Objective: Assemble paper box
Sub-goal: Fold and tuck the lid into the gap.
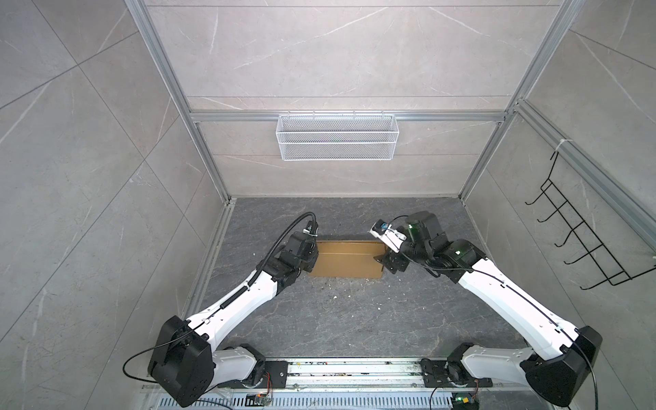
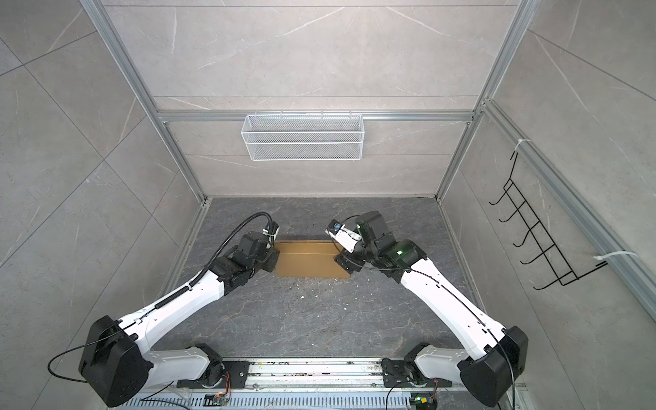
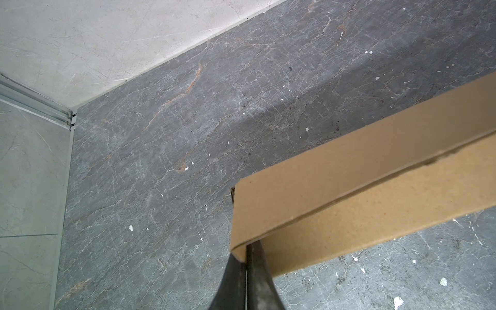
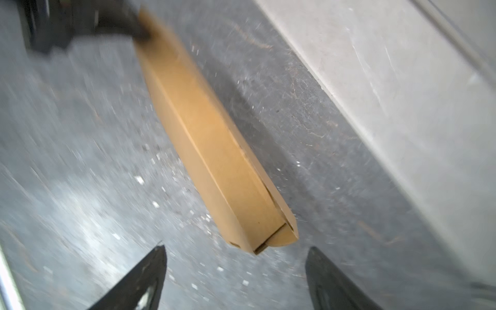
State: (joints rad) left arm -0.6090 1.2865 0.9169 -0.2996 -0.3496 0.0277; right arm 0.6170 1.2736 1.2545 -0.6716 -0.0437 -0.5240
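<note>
Left fingers (image 3: 261, 284) pinch the paper box (image 1: 346, 264) (plain brown); right fingers (image 4: 145, 279) spread wide nearby.

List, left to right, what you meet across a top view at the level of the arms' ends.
left gripper → box, gripped at its end → right gripper, open → wire rack on the wall. The basket is left out because it hangs above the box.

paper box (image 1: 346, 263) | brown cardboard, folded, shallow | centre of table (image 1: 355, 319)
</note>
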